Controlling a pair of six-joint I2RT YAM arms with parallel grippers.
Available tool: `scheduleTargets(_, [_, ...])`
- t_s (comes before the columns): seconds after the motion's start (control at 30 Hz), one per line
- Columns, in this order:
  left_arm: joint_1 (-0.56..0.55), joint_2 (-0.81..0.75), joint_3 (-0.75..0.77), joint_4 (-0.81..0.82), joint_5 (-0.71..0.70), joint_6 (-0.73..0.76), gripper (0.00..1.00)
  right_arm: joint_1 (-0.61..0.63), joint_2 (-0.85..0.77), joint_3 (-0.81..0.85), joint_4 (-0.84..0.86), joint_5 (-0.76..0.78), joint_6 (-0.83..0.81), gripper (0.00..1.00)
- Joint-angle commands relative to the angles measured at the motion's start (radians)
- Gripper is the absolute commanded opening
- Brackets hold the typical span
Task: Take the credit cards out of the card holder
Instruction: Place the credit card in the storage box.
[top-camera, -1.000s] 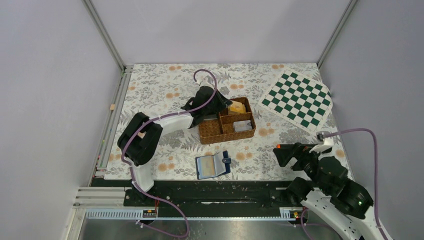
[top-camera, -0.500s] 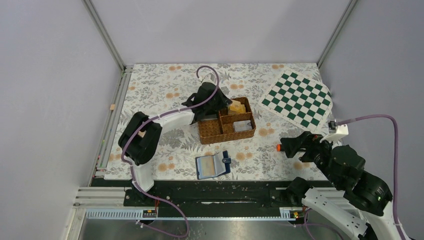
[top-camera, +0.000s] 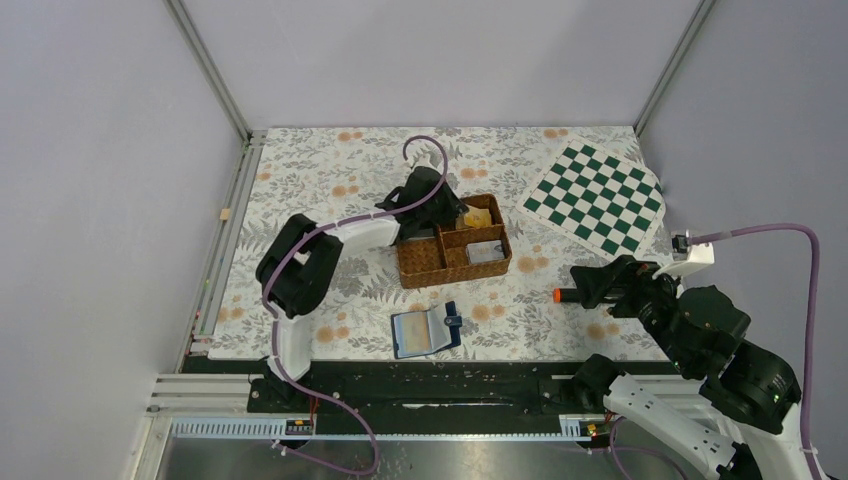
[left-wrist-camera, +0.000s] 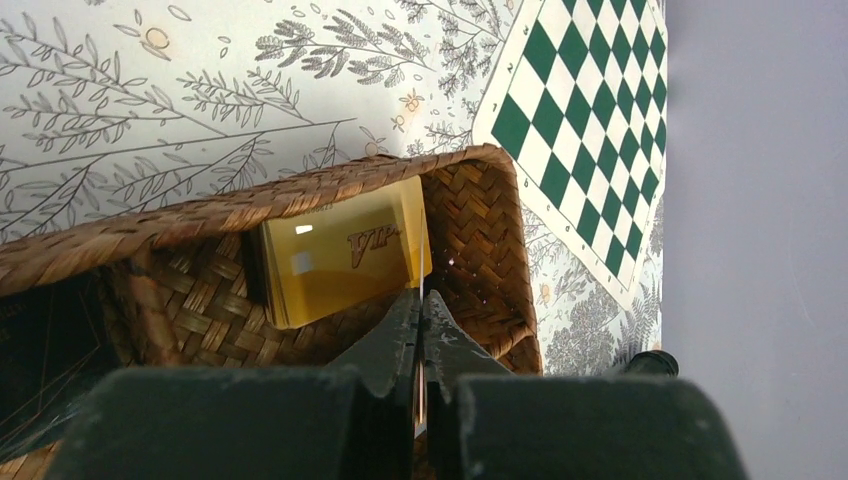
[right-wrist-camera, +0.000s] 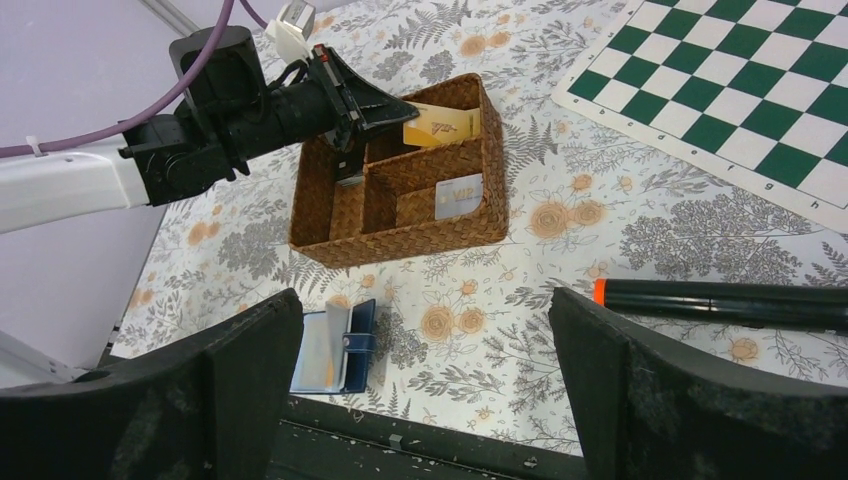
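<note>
The card holder (top-camera: 425, 331) lies open on the floral cloth near the front edge, light blue inside up; it also shows in the right wrist view (right-wrist-camera: 330, 348). My left gripper (top-camera: 452, 212) is over the far right compartment of the wicker tray (top-camera: 410, 268). Its jaws are shut on a thin card held edge-on (left-wrist-camera: 421, 300). A gold VIP card (left-wrist-camera: 340, 255) leans in that compartment just past the tips. My right gripper (top-camera: 590, 285) is open and empty, held above the cloth at the right (right-wrist-camera: 423, 300).
A grey card (top-camera: 486, 252) lies in the tray's near right compartment. A black tube with an orange end (right-wrist-camera: 720, 303) lies under my right gripper. A green chessboard mat (top-camera: 595, 200) is at the back right. Walls close in on the left, back and right.
My right arm has risen and swung right, away from the card holder. My left gripper has moved slightly down over the tray's far compartment.
</note>
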Motion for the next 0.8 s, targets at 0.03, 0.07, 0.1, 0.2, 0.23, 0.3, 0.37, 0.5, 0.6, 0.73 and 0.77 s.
scheduleTargets(0.03, [0.002, 0.037, 0.089, 0.055, 0.044, 0.011, 0.0, -0.003, 0.02, 0.033, -0.002, 0.053, -0.016, 1.0])
scheduleTargets(0.07, [0.002, 0.043, 0.095, 0.053, 0.047, 0.011, 0.0, -0.003, 0.025, 0.04, -0.003, 0.053, -0.019, 1.0])
scheduleTargets(0.1, [0.002, 0.049, 0.097, 0.054, 0.046, 0.01, 0.0, -0.003, 0.031, 0.047, -0.003, 0.055, -0.022, 0.99])
scheduleTargets(0.2, [0.003, 0.059, 0.105, 0.047, 0.035, 0.005, 0.0, -0.003, 0.05, 0.064, 0.0, 0.058, -0.035, 1.0])
scheduleTargets(0.23, [0.003, 0.066, 0.112, 0.038, 0.034, 0.006, 0.0, -0.003, 0.058, 0.069, -0.002, 0.054, -0.039, 0.99])
scheduleTargets(0.3, [0.003, 0.081, 0.13, 0.027, 0.034, 0.011, 0.0, -0.004, 0.069, 0.079, 0.003, 0.043, -0.042, 1.0])
scheduleTargets(0.37, [0.002, 0.095, 0.139, 0.022, 0.036, 0.008, 0.0, -0.003, 0.077, 0.085, 0.01, 0.039, -0.044, 0.99])
scheduleTargets(0.5, [0.002, 0.105, 0.145, 0.022, 0.022, 0.0, 0.0, -0.003, 0.081, 0.091, 0.016, 0.045, -0.044, 1.0])
scheduleTargets(0.6, [0.003, 0.115, 0.154, 0.014, 0.013, 0.009, 0.0, -0.003, 0.081, 0.088, 0.016, 0.047, -0.038, 1.0])
scheduleTargets(0.73, [0.004, 0.116, 0.164, -0.011, -0.003, 0.025, 0.13, -0.003, 0.077, 0.079, 0.015, 0.048, -0.027, 0.99])
scheduleTargets(0.77, [0.004, 0.112, 0.164, -0.014, -0.007, 0.029, 0.16, -0.003, 0.077, 0.077, 0.015, 0.047, -0.024, 0.99])
